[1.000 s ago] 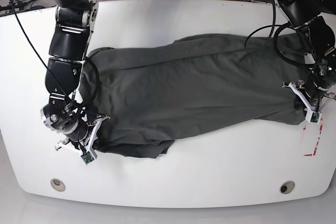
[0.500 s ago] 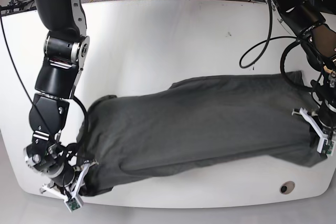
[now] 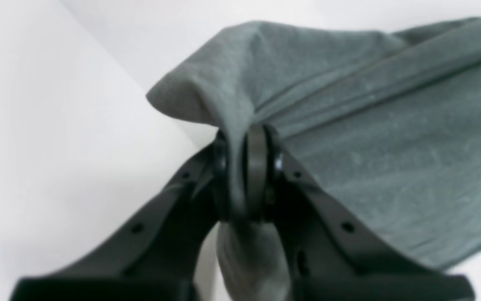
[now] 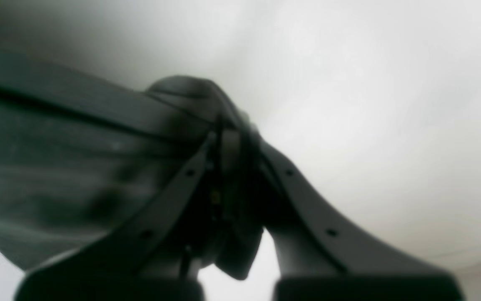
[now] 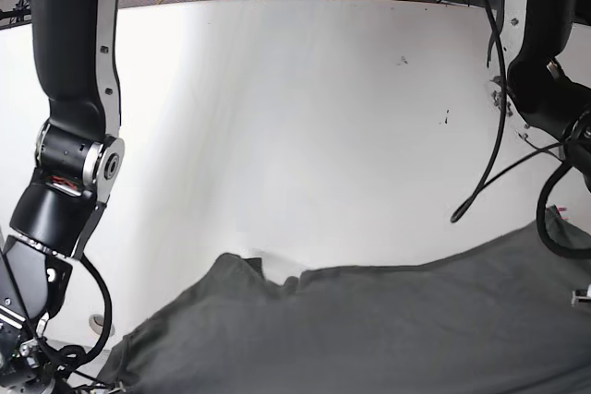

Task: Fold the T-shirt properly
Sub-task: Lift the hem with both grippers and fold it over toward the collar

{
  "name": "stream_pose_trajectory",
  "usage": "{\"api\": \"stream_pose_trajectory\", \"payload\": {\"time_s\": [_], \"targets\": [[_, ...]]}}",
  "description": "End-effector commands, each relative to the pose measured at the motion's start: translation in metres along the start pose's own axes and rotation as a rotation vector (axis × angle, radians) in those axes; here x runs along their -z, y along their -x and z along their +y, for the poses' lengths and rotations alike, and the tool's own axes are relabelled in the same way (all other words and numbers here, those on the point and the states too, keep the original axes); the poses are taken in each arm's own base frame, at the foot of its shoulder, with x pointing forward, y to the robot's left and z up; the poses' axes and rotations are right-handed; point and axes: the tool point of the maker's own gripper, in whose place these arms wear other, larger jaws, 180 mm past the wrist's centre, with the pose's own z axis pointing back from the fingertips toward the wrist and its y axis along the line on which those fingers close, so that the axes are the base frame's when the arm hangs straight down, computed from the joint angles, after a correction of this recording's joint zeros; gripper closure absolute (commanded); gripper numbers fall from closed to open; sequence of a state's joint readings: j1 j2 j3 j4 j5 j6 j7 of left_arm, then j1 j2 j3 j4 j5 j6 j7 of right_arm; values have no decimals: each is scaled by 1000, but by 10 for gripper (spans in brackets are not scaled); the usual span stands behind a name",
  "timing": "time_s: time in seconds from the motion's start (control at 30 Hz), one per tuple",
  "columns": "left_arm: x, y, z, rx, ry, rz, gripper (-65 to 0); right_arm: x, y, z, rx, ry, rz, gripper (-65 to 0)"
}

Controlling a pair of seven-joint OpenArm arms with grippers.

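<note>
**Both grippers clamped on T-shirt held up above table**

Left gripper (image 3: 244, 175): jaws pinched tight on a gathered fold of the T-shirt (image 3: 370, 138); cloth bunches above the fingertips and hangs below them, with hemmed ridges running off to the right.

Right gripper (image 4: 228, 167): jaws narrow, closed on a bunched corner of the same cloth; view is blurred and dark, fabric stretches away to the left.

Base view: T-shirt (image 5: 369, 329) hangs in the air above the white table (image 5: 295, 117), running out of frame at the bottom. Both grippers fall outside this view; only the arms show at left and right edges.
</note>
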State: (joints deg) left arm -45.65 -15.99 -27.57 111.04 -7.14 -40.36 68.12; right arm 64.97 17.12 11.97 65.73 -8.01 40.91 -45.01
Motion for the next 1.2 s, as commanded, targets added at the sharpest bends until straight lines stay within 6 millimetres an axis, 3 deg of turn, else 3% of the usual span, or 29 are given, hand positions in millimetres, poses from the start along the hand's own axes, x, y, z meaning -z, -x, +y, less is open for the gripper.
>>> {"api": "stream_pose_trajectory", "payload": {"time_s": [0.0, 0.1, 0.23, 0.4, 0.53, 0.93, 1.17], "targets": [[-2, -14, 7, 25, -28, -23, 0, -23, -16, -39, -15, 105, -1, 0], [-1, -14, 3, 32, -18, -21, 0, -33, -11, -42, -27, 134, 20, 0], [2, 11, -19, 32, 35, 36, 0, -37, 25, -23, -65, 137, 78, 0], [-4, 53, -48, 55, 95, 127, 0, -49, 93, 1, -47, 134, 159, 0], [-12, 91, -86, 33, 194, 198, 0, -57, 145, 31, -47, 85, 233, 0], [-73, 208, -159, 34, 420, 433, 0, -99, 262, 93, 61, -30, 438, 0], [-113, 251, -188, 11, 506, 527, 0, -121, 310, 123, 79, -85, 546, 0]]}}
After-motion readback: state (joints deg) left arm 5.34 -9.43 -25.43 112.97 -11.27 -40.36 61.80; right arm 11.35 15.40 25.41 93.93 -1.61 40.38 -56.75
